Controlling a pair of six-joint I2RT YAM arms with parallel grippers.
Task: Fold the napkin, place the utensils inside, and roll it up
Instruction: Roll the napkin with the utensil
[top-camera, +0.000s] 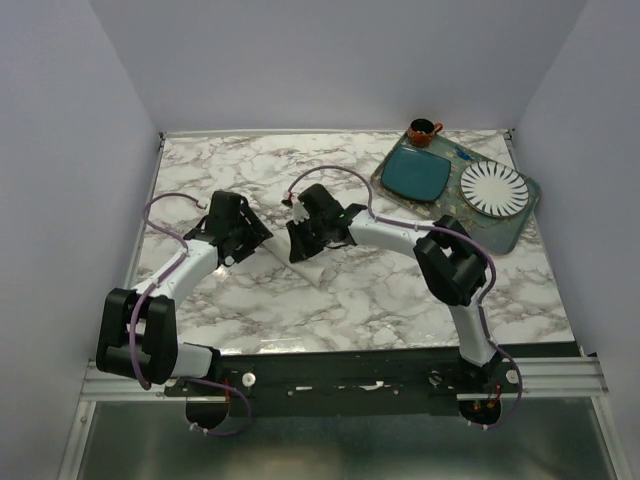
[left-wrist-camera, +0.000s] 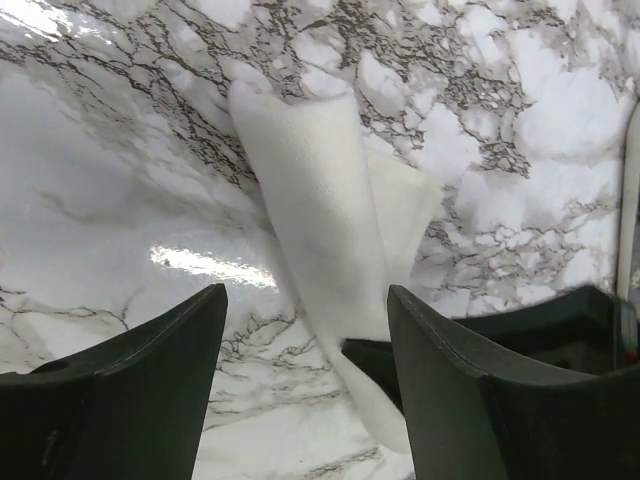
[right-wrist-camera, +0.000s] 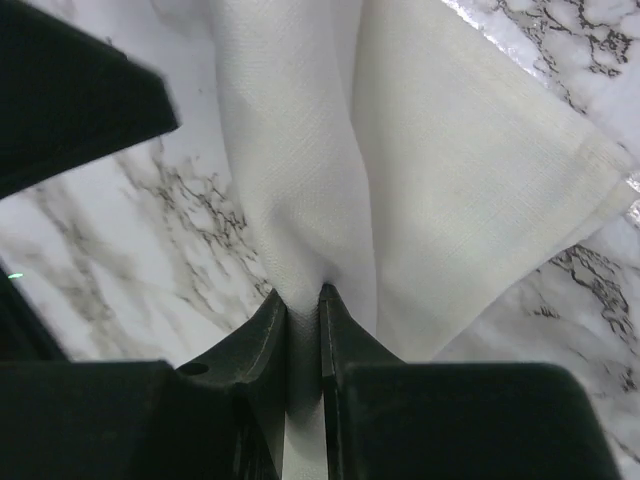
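The cream napkin (top-camera: 322, 268) lies bunched mid-table, one part lifted into a hanging fold (left-wrist-camera: 320, 200). My right gripper (top-camera: 298, 246) is shut on that fold, the cloth pinched between its fingertips in the right wrist view (right-wrist-camera: 305, 300). My left gripper (top-camera: 250, 238) is open just left of it. Its fingers (left-wrist-camera: 150, 380) straddle the lower end of the lifted fold without touching it that I can see. A thin blue spoon handle (top-camera: 462, 154) shows on the tray's far side; the bowl is too small to make out.
A grey-green tray (top-camera: 520, 225) at the far right holds a teal square plate (top-camera: 418, 173) and a white ribbed round plate (top-camera: 494, 187). A small brown cup (top-camera: 422, 130) stands at its far corner. Grey walls enclose the marble table.
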